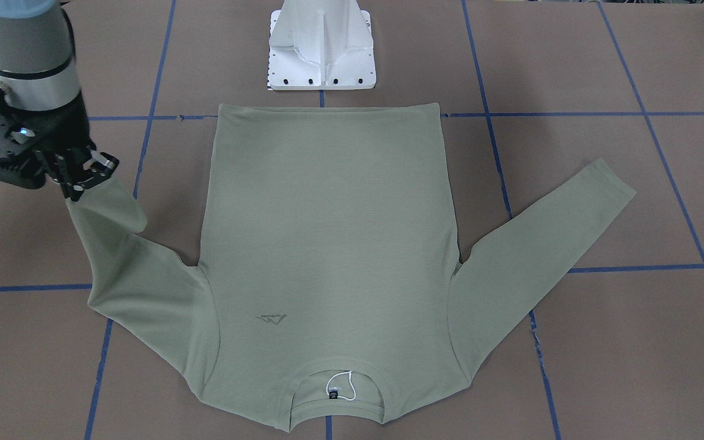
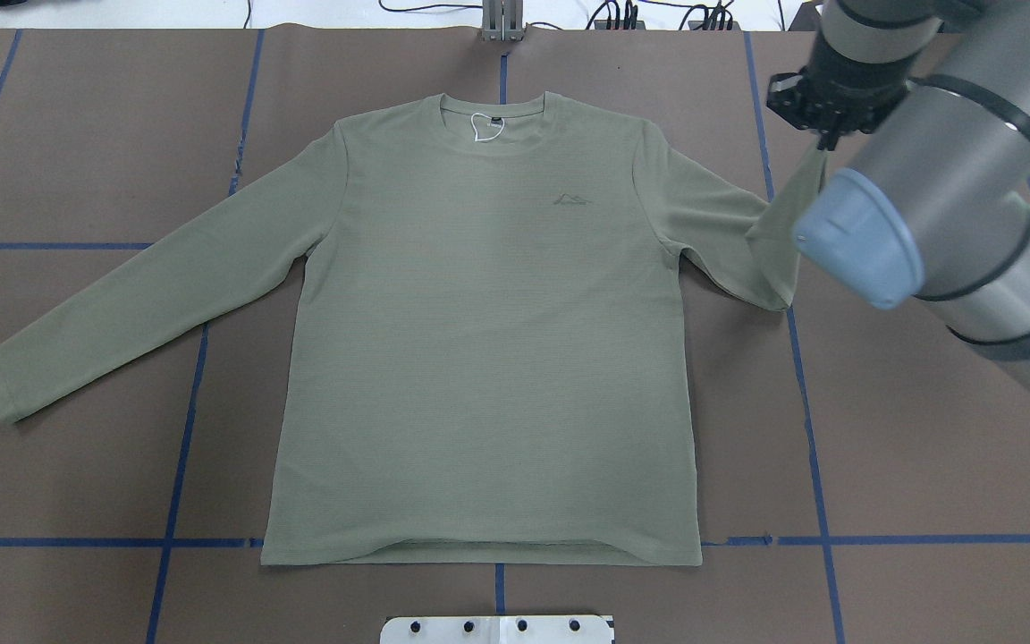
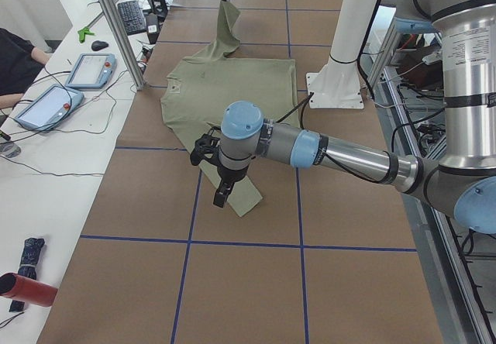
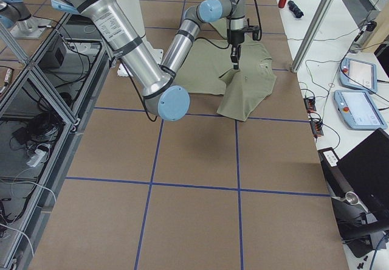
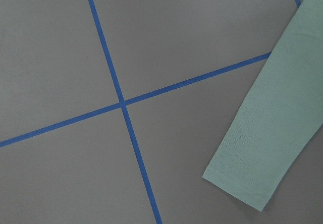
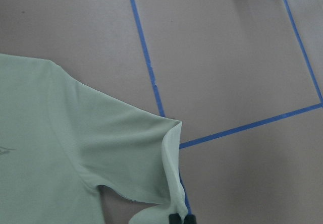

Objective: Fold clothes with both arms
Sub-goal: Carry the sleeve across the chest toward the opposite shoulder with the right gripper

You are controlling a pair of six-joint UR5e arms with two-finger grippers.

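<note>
The sage-green long-sleeved shirt (image 2: 479, 340) lies flat and face up on the brown table, its neckline (image 1: 337, 391) away from the robot's base. My right gripper (image 1: 80, 183) is shut on the cuff of one sleeve (image 2: 774, 241) and holds it up off the table; the right wrist view shows that sleeve (image 6: 126, 148) folded beneath it. The other sleeve (image 2: 148, 295) lies stretched out flat, with its cuff (image 5: 242, 183) in the left wrist view. My left gripper (image 3: 221, 198) hovers above that cuff; it is open.
The white pedestal base (image 1: 321, 49) stands just past the shirt's hem. Blue tape lines (image 2: 184, 402) grid the table. A side bench holds tablets (image 3: 46, 104) and a red bottle (image 3: 27, 290), and a person's arm (image 3: 15, 57) rests there.
</note>
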